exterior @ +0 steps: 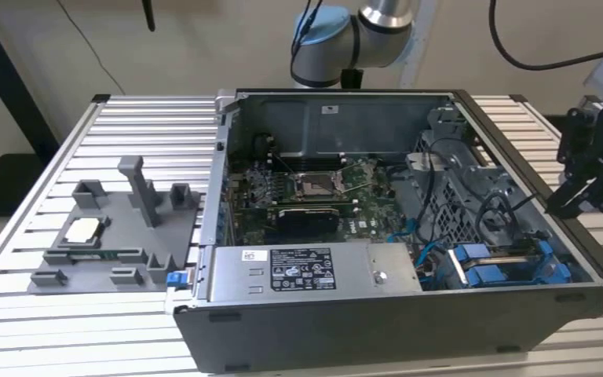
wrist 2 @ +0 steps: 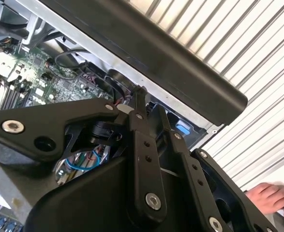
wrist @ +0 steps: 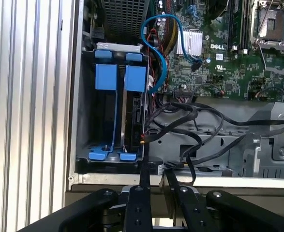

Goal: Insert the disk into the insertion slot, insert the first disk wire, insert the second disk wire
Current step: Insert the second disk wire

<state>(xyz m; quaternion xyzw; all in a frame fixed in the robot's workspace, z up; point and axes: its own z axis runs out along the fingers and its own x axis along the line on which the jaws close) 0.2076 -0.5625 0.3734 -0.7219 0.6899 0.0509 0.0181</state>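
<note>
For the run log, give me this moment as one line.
gripper: at case wall, exterior view's right | disk: in insertion slot | black wires: beside slot, connection unclear

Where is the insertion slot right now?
In the exterior view, the insertion slot sits in the near corner of the computer case, at the exterior view's right, next to the grey power supply, with the gripper close by the case's side wall.
</note>
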